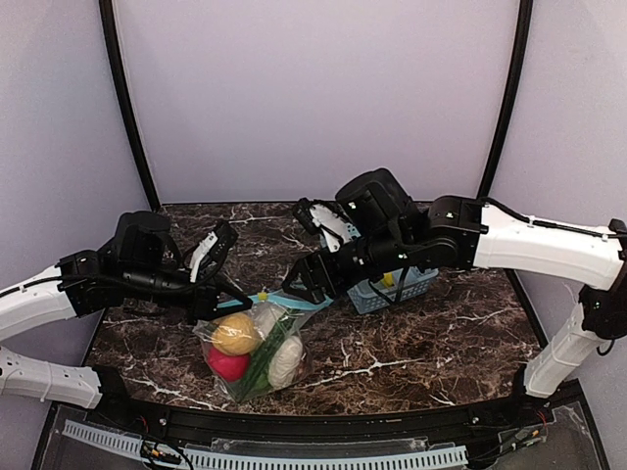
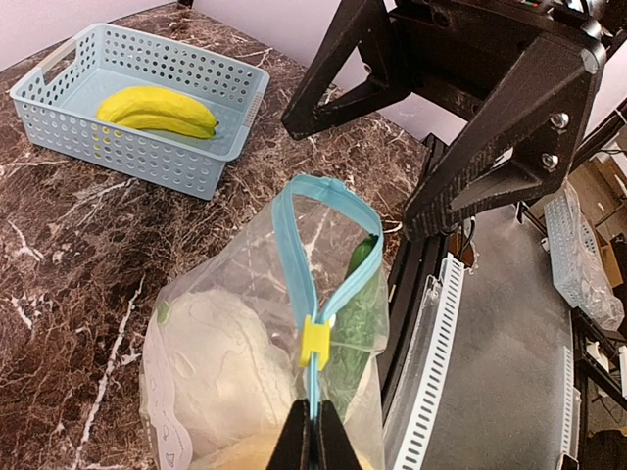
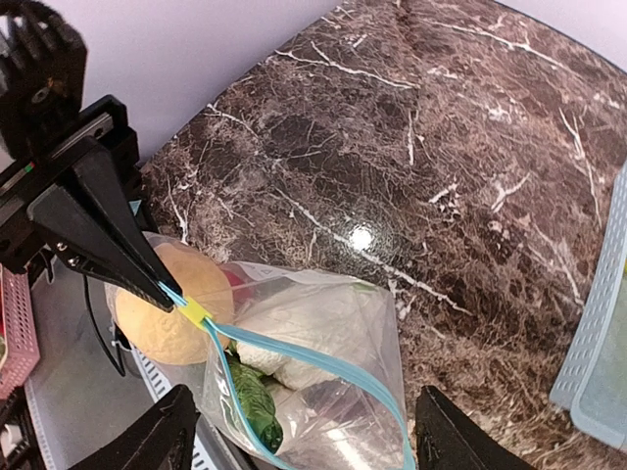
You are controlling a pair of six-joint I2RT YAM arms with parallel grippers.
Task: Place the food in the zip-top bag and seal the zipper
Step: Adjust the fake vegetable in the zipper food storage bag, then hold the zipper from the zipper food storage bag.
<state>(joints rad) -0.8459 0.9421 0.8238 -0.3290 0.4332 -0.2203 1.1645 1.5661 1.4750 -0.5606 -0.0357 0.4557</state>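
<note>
The zip-top bag (image 1: 260, 352) lies near the table's front edge. It holds an orange (image 1: 235, 334), a red apple (image 1: 226, 365), a cauliflower (image 1: 286, 360) and a green cucumber (image 1: 266, 364). Its teal zipper (image 2: 294, 245) gapes in a loop. The yellow slider (image 2: 314, 341) sits close to my left gripper (image 2: 313, 411), which is shut on the zipper's end. My right gripper (image 3: 304, 441) stands open above the far end of the bag's mouth, holding nothing. A yellow banana (image 2: 157, 110) lies in the basket.
The light blue lattice basket (image 1: 392, 294) stands just behind and right of the bag, under my right arm. A black rail (image 1: 323, 421) runs along the table's front edge. Dark marble table (image 1: 441, 343) stretches to the right of the bag.
</note>
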